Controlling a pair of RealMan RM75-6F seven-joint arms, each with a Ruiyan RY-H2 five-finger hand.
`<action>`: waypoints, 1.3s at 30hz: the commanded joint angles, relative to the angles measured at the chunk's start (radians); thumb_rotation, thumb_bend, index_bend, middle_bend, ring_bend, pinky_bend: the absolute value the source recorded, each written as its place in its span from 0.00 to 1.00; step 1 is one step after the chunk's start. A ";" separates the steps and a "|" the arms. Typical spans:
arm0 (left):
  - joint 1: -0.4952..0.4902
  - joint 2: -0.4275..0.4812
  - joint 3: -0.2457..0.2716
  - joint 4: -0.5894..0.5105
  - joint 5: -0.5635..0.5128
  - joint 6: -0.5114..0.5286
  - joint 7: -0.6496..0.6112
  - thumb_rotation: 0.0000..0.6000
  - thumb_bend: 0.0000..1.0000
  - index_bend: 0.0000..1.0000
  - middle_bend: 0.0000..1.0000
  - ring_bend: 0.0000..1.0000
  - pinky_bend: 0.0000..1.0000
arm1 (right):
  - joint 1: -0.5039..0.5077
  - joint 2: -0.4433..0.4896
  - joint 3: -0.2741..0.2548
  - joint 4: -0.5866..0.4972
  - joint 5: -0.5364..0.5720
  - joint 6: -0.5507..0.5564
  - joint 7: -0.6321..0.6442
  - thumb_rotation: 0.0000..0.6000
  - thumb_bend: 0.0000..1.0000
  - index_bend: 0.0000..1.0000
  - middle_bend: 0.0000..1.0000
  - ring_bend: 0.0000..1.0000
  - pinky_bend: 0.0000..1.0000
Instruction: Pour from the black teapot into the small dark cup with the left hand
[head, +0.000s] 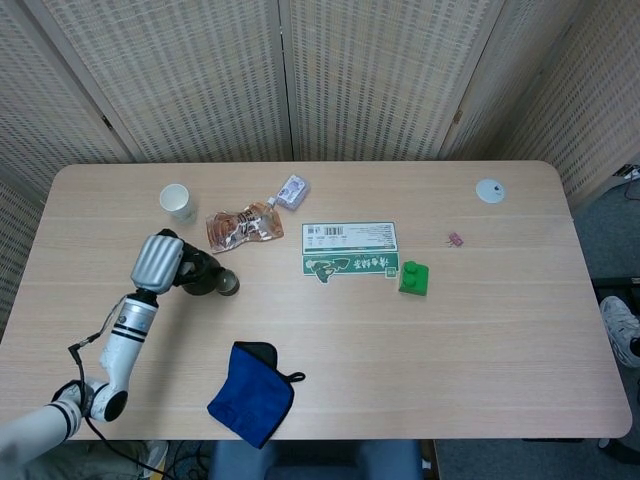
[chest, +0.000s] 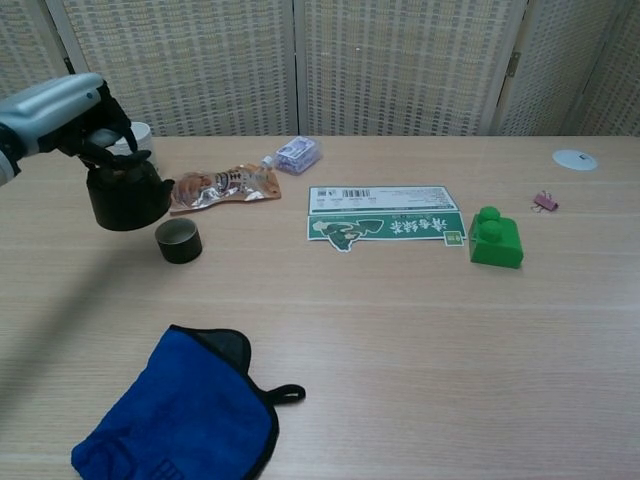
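Observation:
The black teapot (head: 199, 277) (chest: 124, 196) is upright just left of the small dark cup (head: 228, 284) (chest: 179, 241), its spout pointing toward the cup. My left hand (head: 157, 262) (chest: 66, 106) grips the teapot from above and from the left, fingers curled over its top. The pot's base is clear of the table (head: 330, 340). The cup stands alone on the table, untouched. My right hand appears in neither view.
A white paper cup (head: 176, 203) (chest: 136, 133) stands behind the teapot. An orange snack pouch (head: 243, 225) (chest: 222, 186) and a small purple packet (head: 292, 190) lie beyond the dark cup. A blue cloth (head: 252, 392) (chest: 180, 410) lies near the front edge, a green block (head: 413, 278) to the right.

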 joint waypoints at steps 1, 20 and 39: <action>0.033 0.038 -0.002 -0.039 -0.018 -0.001 -0.048 0.63 0.35 1.00 1.00 0.92 0.40 | 0.001 0.000 0.000 -0.003 -0.001 -0.001 -0.003 1.00 0.17 0.19 0.22 0.16 0.18; 0.133 0.093 0.067 -0.049 -0.001 0.022 -0.068 0.47 0.35 1.00 1.00 0.91 0.40 | 0.003 0.006 -0.004 -0.032 -0.016 0.009 -0.026 1.00 0.17 0.19 0.22 0.16 0.18; 0.149 0.018 0.122 0.100 0.058 0.010 -0.032 0.39 0.30 1.00 1.00 0.89 0.40 | 0.002 0.005 -0.007 -0.030 -0.013 0.010 -0.027 1.00 0.17 0.19 0.22 0.16 0.18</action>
